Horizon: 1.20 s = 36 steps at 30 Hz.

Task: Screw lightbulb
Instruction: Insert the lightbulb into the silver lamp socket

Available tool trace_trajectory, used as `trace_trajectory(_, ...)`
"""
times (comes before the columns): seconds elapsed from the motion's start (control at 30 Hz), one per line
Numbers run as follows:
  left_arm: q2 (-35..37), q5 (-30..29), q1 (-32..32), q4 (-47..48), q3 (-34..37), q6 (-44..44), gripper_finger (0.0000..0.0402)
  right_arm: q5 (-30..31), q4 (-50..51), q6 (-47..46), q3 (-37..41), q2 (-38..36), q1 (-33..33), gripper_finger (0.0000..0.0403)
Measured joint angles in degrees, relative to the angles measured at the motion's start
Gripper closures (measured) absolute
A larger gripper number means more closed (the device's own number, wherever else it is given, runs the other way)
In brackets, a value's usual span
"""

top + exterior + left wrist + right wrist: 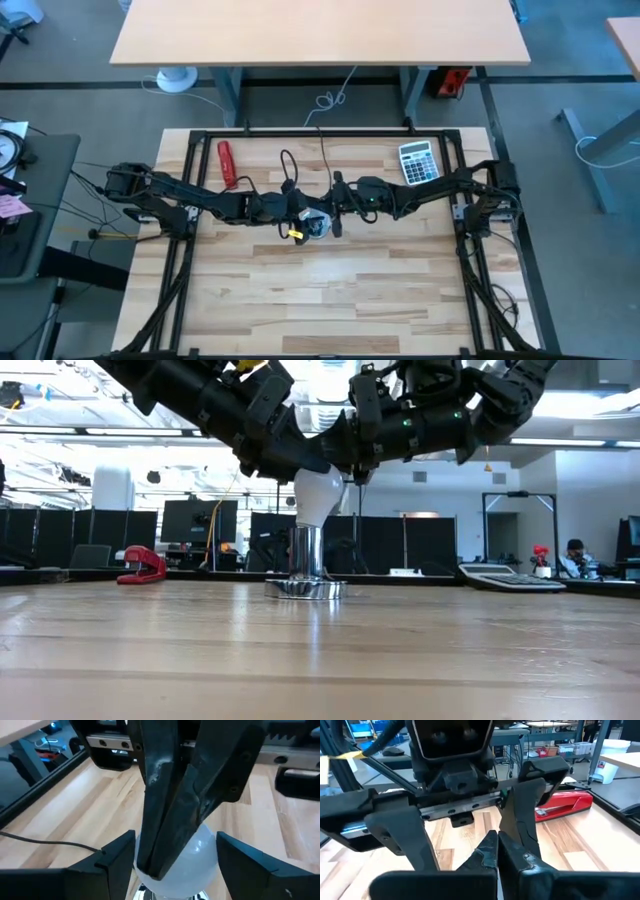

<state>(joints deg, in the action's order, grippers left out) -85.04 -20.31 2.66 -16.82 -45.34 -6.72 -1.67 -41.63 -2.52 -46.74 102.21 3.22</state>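
Right, both arms met over the middle of the desk [330, 300], and the lightbulb [318, 494] stood upright directly beneath them, its base seated in the shiny metal socket [305, 572]. The right claw [170, 845] came down on the bulb's dome with its fingers pinched close together, apparently pressed on the glass to steady it. The left claw [175, 857] sat spread wide either side of the bulb, released, probably between turns. A red stapler [141, 566] lay well off behind the left claw, a calculator [416, 162] behind the right.
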Motion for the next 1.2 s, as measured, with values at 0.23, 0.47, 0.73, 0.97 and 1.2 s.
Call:
trace_trajectory(0.23, 1.89, -1.4, 0.34, -0.69, -0.02, -0.21, 0.016, -0.19, -0.38, 1.12, 0.19, 0.0, -0.02, 0.0396)
trace_trajectory(0.47, 6.42, -1.28, 1.58, 2.46, -0.04, 0.14, 0.016, -1.52, -1.03, 2.22, 0.27, 0.04, -0.04, 0.0396)
trace_trajectory(0.73, 8.47, -1.7, 6.34, 1.39, 3.64, 0.45, 0.016, -1.62, -1.52, 3.14, 0.39, 0.09, -0.04, 0.0396)
trace_trajectory(0.97, 6.24, -5.44, 6.72, -16.63, 12.84, -2.32, 0.016, -1.53, -1.78, 2.98, 0.33, 0.11, -0.02, 0.0397)
trace_trajectory(1.2, 5.07, -6.68, 6.39, -19.9, 15.96, -3.35, 0.016, -1.64, -2.26, 3.16, 0.35, 0.15, -0.1, 0.0397)
